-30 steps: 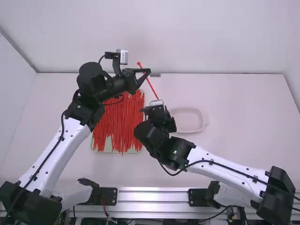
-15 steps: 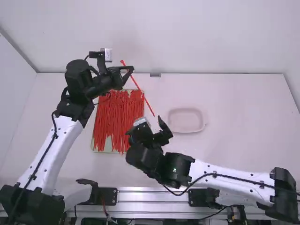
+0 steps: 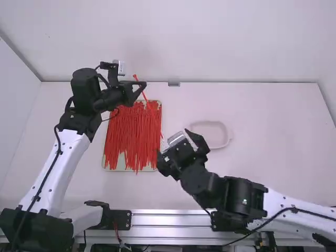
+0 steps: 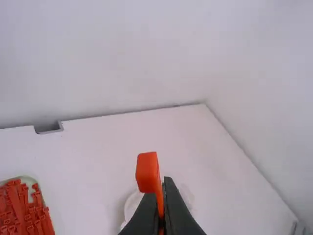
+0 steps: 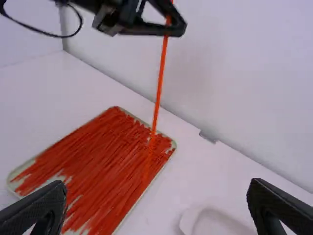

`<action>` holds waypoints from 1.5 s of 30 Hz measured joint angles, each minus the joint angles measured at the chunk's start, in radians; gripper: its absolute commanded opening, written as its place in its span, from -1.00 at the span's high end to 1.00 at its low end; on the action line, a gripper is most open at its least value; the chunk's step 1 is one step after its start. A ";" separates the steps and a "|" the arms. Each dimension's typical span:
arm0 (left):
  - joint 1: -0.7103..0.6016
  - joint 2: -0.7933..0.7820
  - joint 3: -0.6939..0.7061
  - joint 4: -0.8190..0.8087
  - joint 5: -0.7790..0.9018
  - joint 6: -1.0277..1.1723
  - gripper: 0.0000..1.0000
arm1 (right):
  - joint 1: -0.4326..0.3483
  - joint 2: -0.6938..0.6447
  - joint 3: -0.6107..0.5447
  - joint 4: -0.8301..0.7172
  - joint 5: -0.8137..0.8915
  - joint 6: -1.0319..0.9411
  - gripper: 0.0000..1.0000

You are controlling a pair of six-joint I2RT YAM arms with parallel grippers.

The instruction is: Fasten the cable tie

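While the red cable tie (image 5: 160, 73) is pinched near its head by the closed left gripper (image 5: 168, 24), it is held high over the tray of spare ties (image 5: 17, 172). Its long axis is pointed steeply down toward the tray. The right gripper is spread wide off to the side, so the free tail would be reached most easily by the right arm, from the side.

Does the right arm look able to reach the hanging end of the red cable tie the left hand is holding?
Probably yes. The right hand is open and faces the cable tie, which hangs free from the left hand above the tray, with nothing between them.
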 measured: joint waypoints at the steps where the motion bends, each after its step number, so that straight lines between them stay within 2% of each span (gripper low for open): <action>1: 0.000 0.000 0.000 -0.010 0.022 0.018 0.98 | -0.025 -0.020 0.000 -0.012 -0.035 -0.008 -0.96; 6: 0.000 0.000 0.000 -0.021 0.156 0.089 0.98 | -0.138 -0.080 0.000 -0.055 -0.210 -0.034 -0.96; 9: 0.000 0.000 0.000 -0.021 0.273 0.134 0.98 | -0.251 -0.114 0.000 -0.082 -0.382 -0.057 -0.96; 10: 0.000 0.000 0.000 -0.021 0.277 0.136 0.97 | -0.256 -0.115 0.000 -0.083 -0.391 -0.055 -0.96; 13: 0.000 0.000 0.000 -0.029 0.335 0.172 0.98 | -0.376 -0.125 0.000 -0.084 -0.573 -0.097 -0.96; 18: 0.000 0.000 0.000 -0.032 0.420 0.237 0.98 | -0.512 -0.102 0.000 -0.083 -0.801 -0.164 -0.96; 22: 0.000 0.000 0.000 -0.029 0.466 0.261 0.98 | -0.611 -0.058 0.000 -0.080 -0.977 -0.217 -0.99; 24: 0.000 0.000 0.000 -0.028 0.487 0.269 0.98 | -0.695 -0.019 0.000 -0.080 -1.120 -0.264 -0.99; 25: 0.000 0.000 0.000 -0.028 0.487 0.269 0.98 | -0.695 -0.019 0.000 -0.080 -1.120 -0.264 -0.99; 26: 0.000 0.000 0.000 -0.025 0.494 0.270 0.98 | -0.749 0.004 0.000 -0.079 -1.209 -0.293 -0.98; 35: 0.000 0.000 0.000 0.072 0.571 0.280 0.97 | -1.002 0.164 0.000 -0.034 -1.640 -0.405 -0.98; 39: 0.000 0.000 0.000 0.158 0.581 0.247 0.98 | -1.092 0.241 0.000 -0.027 -1.830 -0.464 -0.97; 45: 0.000 0.000 0.000 0.342 0.607 0.116 0.97 | -1.166 0.331 0.000 0.029 -2.038 -0.500 -0.97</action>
